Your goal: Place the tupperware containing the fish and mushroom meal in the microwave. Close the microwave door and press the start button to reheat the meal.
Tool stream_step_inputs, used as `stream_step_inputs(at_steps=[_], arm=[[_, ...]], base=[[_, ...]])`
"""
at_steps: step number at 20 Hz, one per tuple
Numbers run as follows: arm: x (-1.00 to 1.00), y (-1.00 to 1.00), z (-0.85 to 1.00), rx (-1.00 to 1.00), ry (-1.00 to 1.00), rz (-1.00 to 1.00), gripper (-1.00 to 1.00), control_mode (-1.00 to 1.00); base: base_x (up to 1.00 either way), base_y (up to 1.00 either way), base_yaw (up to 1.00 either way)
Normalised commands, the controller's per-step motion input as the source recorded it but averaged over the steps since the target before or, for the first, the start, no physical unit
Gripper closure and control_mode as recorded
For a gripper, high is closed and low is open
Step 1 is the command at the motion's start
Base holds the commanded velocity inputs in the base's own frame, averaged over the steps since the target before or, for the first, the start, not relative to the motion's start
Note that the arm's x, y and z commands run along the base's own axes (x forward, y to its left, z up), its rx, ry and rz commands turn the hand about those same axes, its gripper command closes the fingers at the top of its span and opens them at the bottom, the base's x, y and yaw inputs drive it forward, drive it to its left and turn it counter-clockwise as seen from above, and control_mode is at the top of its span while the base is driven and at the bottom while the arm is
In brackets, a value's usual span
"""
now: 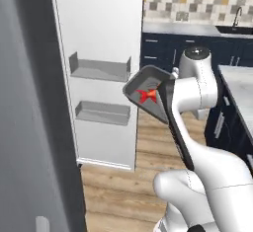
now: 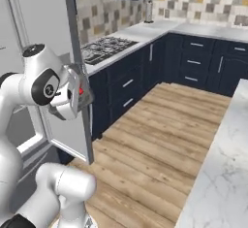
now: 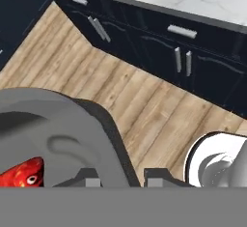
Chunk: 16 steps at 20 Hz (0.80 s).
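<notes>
Up in mid-air beside the open fridge door [image 1: 99, 73], clamped by the rim in the gripper [image 3: 120, 178]: the tupperware [image 1: 143, 85], tilted, with the red fish [image 1: 147, 96] lying inside. Whether there's a mushroom too, can't make out. Fingertips [image 3: 87, 177] pinching the tray wall from both sides, seen close in the hand view.

Carrying step, judging by this: tray lifted clear, microwave not reached. Next calls for turning toward the microwave, levelling the tray so the meal stays put, then sliding it in through the opening.

Below, plank wood floor [image 2: 160, 139]. Left, two grey door shelves [image 1: 99, 70]. Far side, dark navy cabinets [image 2: 193, 67], a gas hob [image 2: 104, 47] and tiled backsplash [image 1: 197, 9]. Right and near, a marble island top [image 2: 223, 164].
</notes>
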Motion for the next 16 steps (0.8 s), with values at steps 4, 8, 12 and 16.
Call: stream_step_inputs(at_steps=[4,8,12,16], arm=[[0.0,0.0,0.0,0.0,0.0,0.0,1.0,1.0],[0.0,0.0,0.0,0.0,0.0,0.0,1.0,1.0],[0.0,0.0,0.0,0.0,0.0,0.0,1.0,1.0],[0.0,0.0,0.0,0.0,0.0,0.0,1.0,1.0]], base=[[-0.55,-0.02,-0.55],[-0.94,0.0,-0.43],[-1.0,0.04,-0.28],[-1.0,0.0,-0.28]])
